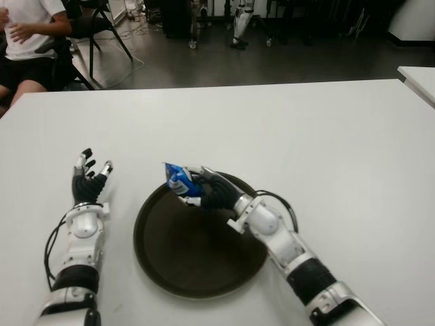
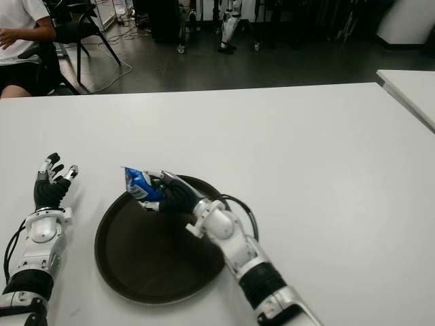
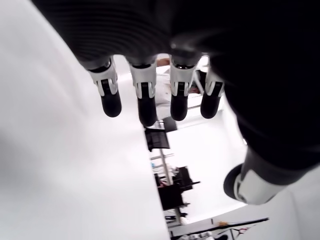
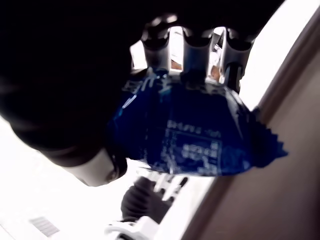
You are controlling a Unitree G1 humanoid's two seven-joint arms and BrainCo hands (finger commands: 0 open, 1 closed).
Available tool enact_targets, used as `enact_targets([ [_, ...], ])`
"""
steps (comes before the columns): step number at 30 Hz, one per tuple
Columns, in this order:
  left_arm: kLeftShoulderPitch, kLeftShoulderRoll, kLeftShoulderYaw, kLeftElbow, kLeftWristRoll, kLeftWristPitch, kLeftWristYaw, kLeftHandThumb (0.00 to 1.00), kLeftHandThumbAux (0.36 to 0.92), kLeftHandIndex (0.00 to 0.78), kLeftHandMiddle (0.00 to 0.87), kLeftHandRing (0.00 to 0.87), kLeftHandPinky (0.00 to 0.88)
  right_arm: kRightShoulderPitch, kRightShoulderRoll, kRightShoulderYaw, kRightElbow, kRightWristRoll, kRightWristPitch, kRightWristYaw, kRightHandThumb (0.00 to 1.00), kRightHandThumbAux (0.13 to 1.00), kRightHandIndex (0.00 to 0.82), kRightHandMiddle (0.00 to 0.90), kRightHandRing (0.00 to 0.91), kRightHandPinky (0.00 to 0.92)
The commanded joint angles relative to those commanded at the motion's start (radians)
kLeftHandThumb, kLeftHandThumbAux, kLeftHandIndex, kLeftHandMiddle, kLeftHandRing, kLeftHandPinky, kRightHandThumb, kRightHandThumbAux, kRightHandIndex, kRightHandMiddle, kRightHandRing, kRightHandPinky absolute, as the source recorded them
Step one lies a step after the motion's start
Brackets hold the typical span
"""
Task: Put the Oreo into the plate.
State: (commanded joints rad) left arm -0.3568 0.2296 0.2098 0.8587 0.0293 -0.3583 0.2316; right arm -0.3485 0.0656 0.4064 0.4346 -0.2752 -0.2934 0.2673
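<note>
The right hand (image 1: 204,190) is clamped on the blue Oreo pack (image 1: 178,179), held at the far-left rim of the plate (image 1: 204,272) — released here, it may fall onto the table (image 1: 306,136). The left hand (image 1: 88,178) shows left of the plate, fingers spread, holding nothing.

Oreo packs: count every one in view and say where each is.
1. The blue Oreo pack is gripped in the right hand, over the far-left rim of the dark plate. The left hand holds none. No others show.
</note>
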Motion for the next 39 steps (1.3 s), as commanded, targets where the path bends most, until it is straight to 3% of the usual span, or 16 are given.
enact_targets([
  [11,-0.009,0.002,-0.004,0.03,0.01,-0.018,0.019,0.265,0.632,0.069,0.13,0.105,0.054,0.009,0.007,0.0,-0.026,0.023,0.042,0.015,0.735,0.707,0.441,0.875,0.85,0.843],
  [27,-0.013,-0.004,0.0,0.049,-0.003,-0.038,0.008,0.286,0.616,0.072,0.123,0.093,0.038,0.006,0.004,-0.004,-0.017,0.027,0.027,0.014,0.738,0.707,0.441,0.867,0.851,0.848],
  [39,-0.01,-0.004,-0.004,0.045,-0.001,-0.036,0.014,0.276,0.639,0.067,0.125,0.099,0.041,-0.01,-0.01,0.006,0.036,-0.04,-0.072,-0.077,0.735,0.708,0.44,0.873,0.853,0.847],
])
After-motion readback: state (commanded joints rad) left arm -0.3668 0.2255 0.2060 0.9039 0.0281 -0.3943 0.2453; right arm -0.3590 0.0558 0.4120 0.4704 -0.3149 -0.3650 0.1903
